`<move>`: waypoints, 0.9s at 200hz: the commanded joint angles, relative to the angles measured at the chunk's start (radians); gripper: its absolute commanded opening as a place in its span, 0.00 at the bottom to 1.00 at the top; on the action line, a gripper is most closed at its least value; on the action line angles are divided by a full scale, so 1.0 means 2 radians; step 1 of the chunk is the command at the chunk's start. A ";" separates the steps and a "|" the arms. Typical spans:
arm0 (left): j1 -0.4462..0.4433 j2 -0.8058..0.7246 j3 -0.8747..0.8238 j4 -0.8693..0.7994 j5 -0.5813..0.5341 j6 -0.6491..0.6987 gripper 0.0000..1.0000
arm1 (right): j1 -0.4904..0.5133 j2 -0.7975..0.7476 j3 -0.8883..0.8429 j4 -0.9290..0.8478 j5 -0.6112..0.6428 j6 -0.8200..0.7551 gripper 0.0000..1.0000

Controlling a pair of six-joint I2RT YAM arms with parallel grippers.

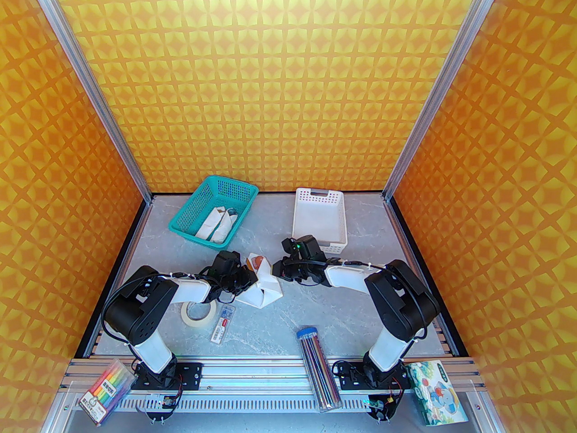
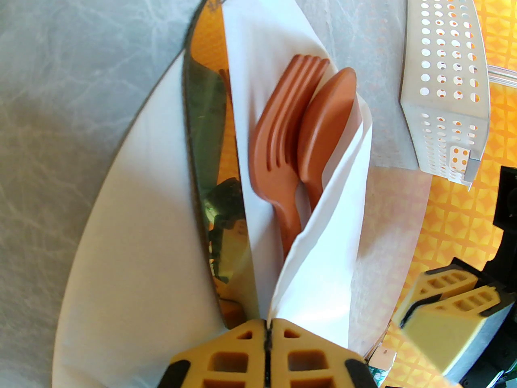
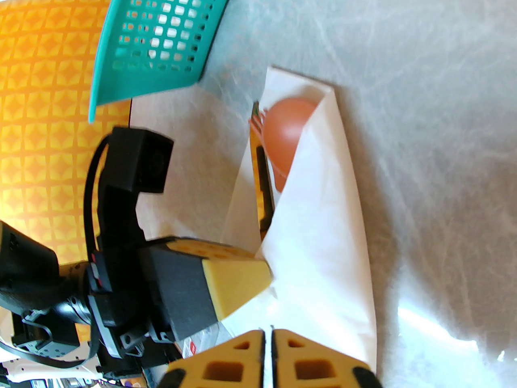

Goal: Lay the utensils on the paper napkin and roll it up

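Left hand [image 2: 268, 326]: pads pressed flat together, nipping a fold of the paper napkin [image 2: 133, 224] right at the tips. Right hand [image 3: 268, 334]: pads also together. The raised flap's edge runs down to its tips and looks pinched there, though blur at that spot leaves it unsure. In the top view the two hands sit tip to tip, with only the folded sheet between them.

Just beyond the left hand's tips, inside the fold, are the fork [image 2: 282, 136] and spoon [image 2: 329, 119]. They lie side by side and touching, heads pointing away from the hand, handles hidden under paper. The knife [image 2: 204, 136] lies left of the fold on the flat part of the sheet, blade tucked against the paper wall.

Edges and room:
- The flat part of the napkin spreads left of the left hand onto bare table [image 2: 60, 75]; that side is open.
- The white tray [image 2: 444, 75] stands ahead and right of the left hand, apart from the napkin.
- The teal basket [image 3: 161, 34] is ahead and left of the right hand, its corner near the napkin's far corner but apart from it.
- Behind the left hand, toward the arm bases, the tape roll [image 1: 197, 312] and a small flat box [image 1: 223, 325] sit near the napkin's near edge.
- Behind the right hand there is broad bare table.

Materials:
- Pads: yellow, blocky, with cut-out cells.
- Napkin: thin, matte white, faintly see-through where it is a single layer.
- Fork and spoon: smooth matte reddish-orange.
- Knife blade: mirror-bright, reflecting the orange wall.
- Table: grey, marbled.
- Tray: round holes.
- Basket: rectangular mesh.
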 commanded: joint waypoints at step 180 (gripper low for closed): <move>0.000 -0.036 -0.002 -0.045 -0.018 0.023 0.36 | 0.040 0.061 -0.003 0.025 -0.013 0.005 0.11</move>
